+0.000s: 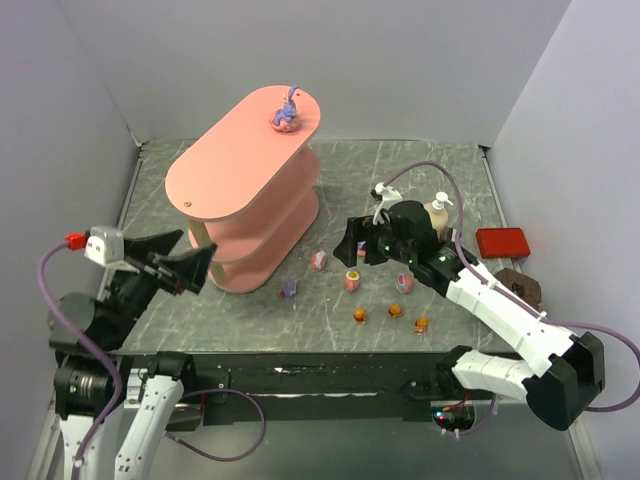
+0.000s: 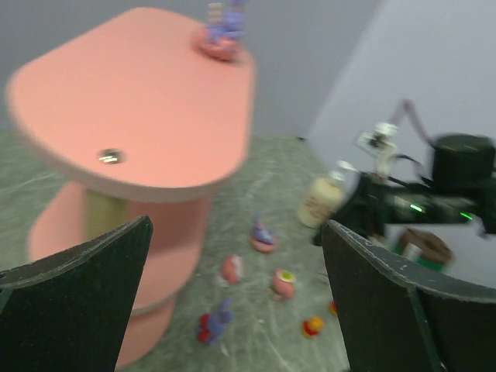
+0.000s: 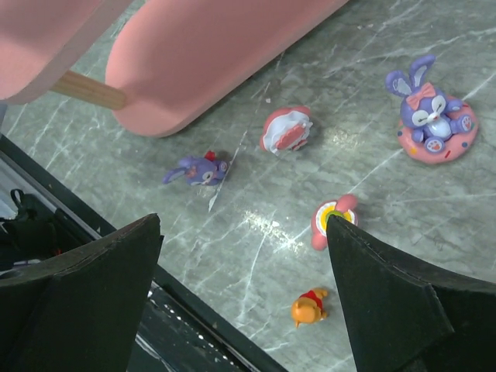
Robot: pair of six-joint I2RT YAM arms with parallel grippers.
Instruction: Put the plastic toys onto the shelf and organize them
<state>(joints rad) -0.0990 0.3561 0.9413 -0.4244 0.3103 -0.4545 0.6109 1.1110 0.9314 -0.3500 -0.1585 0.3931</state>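
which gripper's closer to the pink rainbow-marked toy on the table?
Right. Right gripper, jaws open, hangs just beyond the pink rainbow-marked toy; left gripper, jaws open, is far left, by the shelf.

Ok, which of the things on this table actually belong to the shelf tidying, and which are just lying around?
For the job: shelf; bunny on its top board; loose bunny on pink base; lying purple bunny; pink-and-white egg toys; small orange toys.
Lying about: cream pump bottle; red box; brown object beside it.

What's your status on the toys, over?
Left tool, right tool open, empty. One bunny on shelf top; other toys on table. Cream bottle beside right arm.
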